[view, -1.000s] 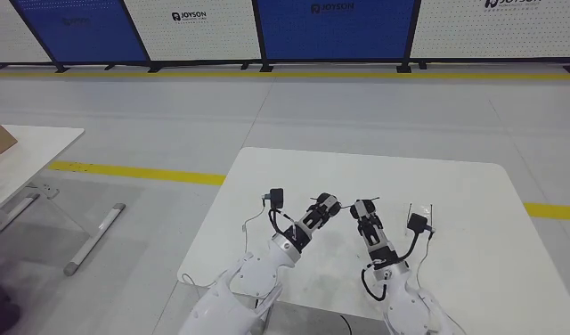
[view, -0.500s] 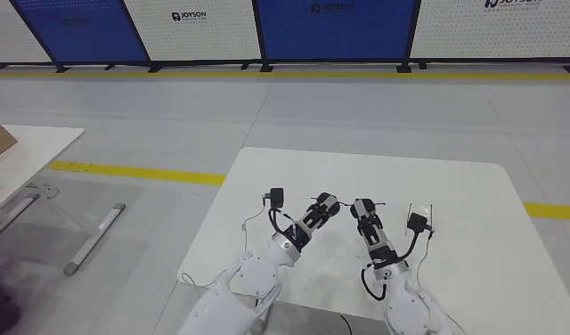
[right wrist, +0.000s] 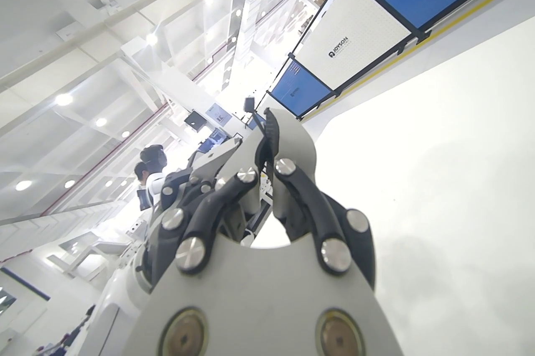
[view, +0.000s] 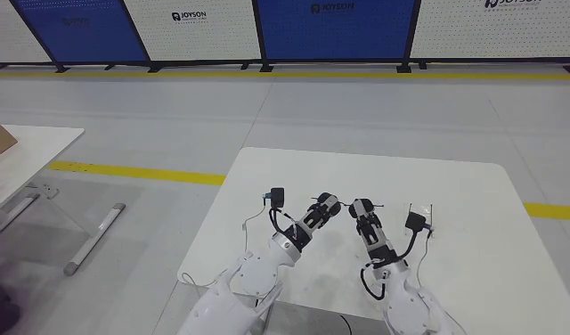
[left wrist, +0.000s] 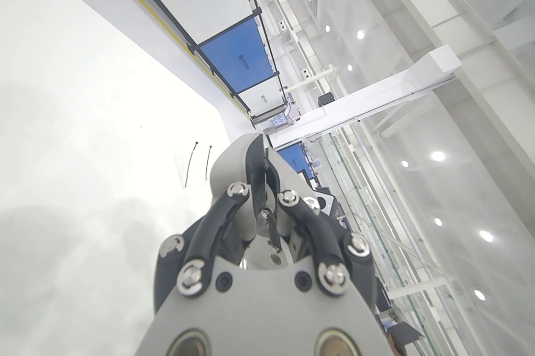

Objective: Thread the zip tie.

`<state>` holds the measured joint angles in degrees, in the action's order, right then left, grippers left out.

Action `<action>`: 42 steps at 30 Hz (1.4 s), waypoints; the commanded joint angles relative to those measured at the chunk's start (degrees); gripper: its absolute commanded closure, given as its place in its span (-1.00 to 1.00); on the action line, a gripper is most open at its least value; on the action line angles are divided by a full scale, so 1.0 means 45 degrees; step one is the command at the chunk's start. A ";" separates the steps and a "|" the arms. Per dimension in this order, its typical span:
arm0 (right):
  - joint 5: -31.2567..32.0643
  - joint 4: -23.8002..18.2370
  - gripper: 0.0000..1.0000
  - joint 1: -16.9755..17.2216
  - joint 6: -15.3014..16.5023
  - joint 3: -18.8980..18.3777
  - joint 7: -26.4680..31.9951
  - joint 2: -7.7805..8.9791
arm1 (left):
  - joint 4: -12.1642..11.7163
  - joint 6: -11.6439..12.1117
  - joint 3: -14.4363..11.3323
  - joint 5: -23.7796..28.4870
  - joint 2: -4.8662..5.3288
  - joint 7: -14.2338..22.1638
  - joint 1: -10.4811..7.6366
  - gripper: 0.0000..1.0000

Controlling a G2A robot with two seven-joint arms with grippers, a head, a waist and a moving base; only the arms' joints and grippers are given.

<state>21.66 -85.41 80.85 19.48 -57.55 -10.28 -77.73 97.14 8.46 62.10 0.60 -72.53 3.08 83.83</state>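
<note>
Top view: over bench (view: 463, 183) middle, right jaws clamped shut on tie (right wrist: 250, 103), head poking out, left jaws at their 9 o'clock closed, hold unclear; threading seemingly not done, spare ties (left wrist: 207, 162) unused.

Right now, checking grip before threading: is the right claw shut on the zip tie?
Shut: the right claw pinches the zip tie, head sticking out.
</note>
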 commanded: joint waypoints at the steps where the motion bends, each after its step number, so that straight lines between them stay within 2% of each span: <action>1: -0.0102 0.0013 1.00 -0.0037 0.0000 0.0016 0.0175 -0.0013 | -0.0002 0.0008 0.0007 0.0011 -0.0002 0.0003 0.0001 1.00; 11: -0.0076 0.0226 1.00 -0.0304 0.0000 0.0144 0.0858 -0.0060 | -0.0017 0.0015 0.0059 0.0123 -0.0003 0.0083 0.0035 1.00; 20: 0.0310 0.0224 1.00 -0.0124 0.0000 0.0001 0.0209 -0.0061 | -0.0194 -0.0092 0.0033 -0.0181 -0.0030 -0.0339 0.0035 1.00; 26: 0.0752 0.0109 1.00 0.0029 -0.0217 -0.0059 -0.0018 -0.0090 | -0.0352 -0.0443 -0.0169 -0.1086 -0.0038 -0.0510 -0.0025 1.00; 42: 0.1072 -0.0022 1.00 0.0158 -0.0468 -0.0216 0.0152 -0.0168 | -0.0180 -0.0716 -0.0256 -0.1011 -0.0090 -0.0498 -0.0062 1.00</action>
<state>26.51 -85.53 81.59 17.41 -58.49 -9.74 -78.46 96.23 5.27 60.90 -4.11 -72.93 0.75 83.56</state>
